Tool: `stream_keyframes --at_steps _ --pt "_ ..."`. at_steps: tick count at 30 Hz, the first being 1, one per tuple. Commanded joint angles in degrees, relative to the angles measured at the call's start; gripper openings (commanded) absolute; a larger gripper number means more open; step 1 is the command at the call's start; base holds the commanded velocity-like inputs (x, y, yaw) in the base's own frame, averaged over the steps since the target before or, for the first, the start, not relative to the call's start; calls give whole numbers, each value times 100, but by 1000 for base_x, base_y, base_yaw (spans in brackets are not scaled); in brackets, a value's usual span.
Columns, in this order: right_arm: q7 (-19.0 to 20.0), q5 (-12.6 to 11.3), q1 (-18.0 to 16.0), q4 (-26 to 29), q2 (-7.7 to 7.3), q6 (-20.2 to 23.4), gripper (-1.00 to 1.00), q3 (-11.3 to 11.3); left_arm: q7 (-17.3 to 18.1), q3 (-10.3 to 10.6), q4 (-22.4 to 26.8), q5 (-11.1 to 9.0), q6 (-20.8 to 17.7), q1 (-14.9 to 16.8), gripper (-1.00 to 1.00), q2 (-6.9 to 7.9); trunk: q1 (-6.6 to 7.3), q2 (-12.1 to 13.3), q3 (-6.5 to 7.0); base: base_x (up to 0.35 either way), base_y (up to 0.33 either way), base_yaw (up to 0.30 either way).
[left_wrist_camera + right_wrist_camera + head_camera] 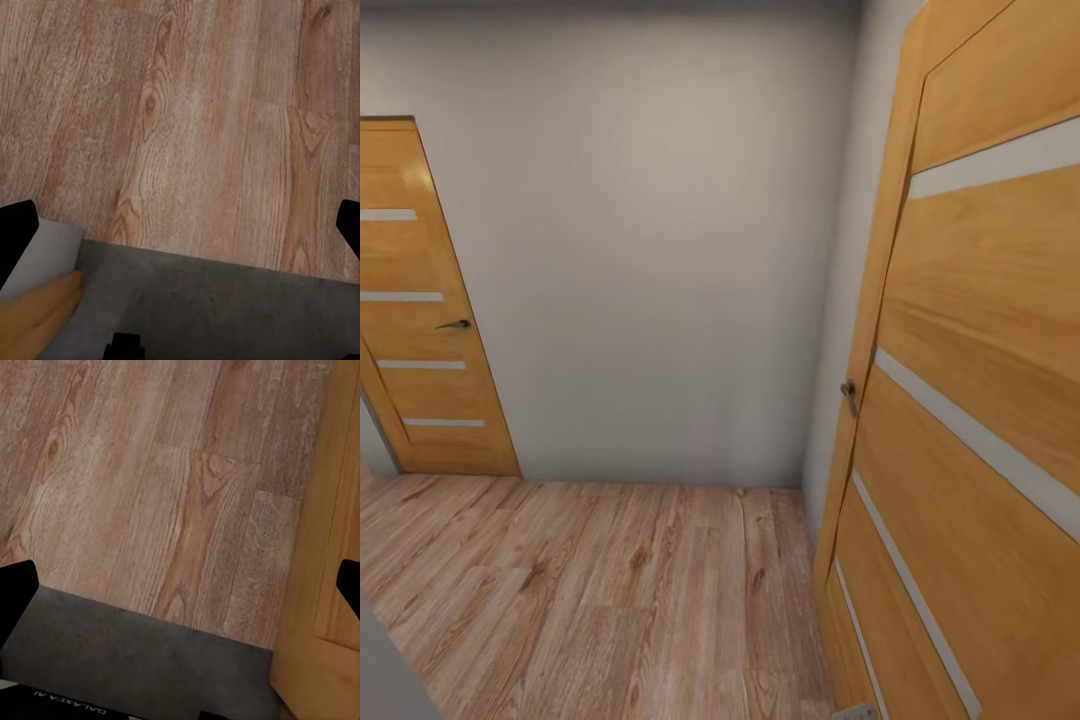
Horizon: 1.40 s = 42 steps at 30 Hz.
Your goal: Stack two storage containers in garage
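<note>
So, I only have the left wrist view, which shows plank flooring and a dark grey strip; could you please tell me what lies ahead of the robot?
Observer: In the head view a plain light wall faces us across the wood plank floor.
Operator: Thank you. Are there any doors?
Observer: Two. The far door is wooden and stands against the left of that wall. The near door, also wooden, looms close on our right.
Operator: And how does the right hand stand, please?
Observer: In the right wrist view the right hand is open with nothing between its fingers, and the near door's wood runs right alongside it.
</note>
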<state>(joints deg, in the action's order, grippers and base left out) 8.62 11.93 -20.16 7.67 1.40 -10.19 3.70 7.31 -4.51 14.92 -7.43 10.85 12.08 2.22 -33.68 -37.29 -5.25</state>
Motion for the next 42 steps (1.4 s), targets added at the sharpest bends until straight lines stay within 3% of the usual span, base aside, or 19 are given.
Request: stream_keyframes --at_steps 1,14,26,42 --pt "17 46 -4 -3 1 -18 100 40 60 -41 -7 -48 4 5 100 -2 -2 -8 -10 2 2 0" --pt "16 46 -4 -3 0 -18 100 39 60 -41 -7 -48 1 5 100 -2 -2 -8 -10 1 0 0" --pt "17 46 -5 -3 0 -18 100 39 60 -41 -7 -48 -4 5 100 -2 -2 -8 -10 258 0 0" --pt "17 55 -4 -3 1 -18 100 35 60 -41 -7 -48 -7 5 100 -2 -2 -8 -10 31 0 0"
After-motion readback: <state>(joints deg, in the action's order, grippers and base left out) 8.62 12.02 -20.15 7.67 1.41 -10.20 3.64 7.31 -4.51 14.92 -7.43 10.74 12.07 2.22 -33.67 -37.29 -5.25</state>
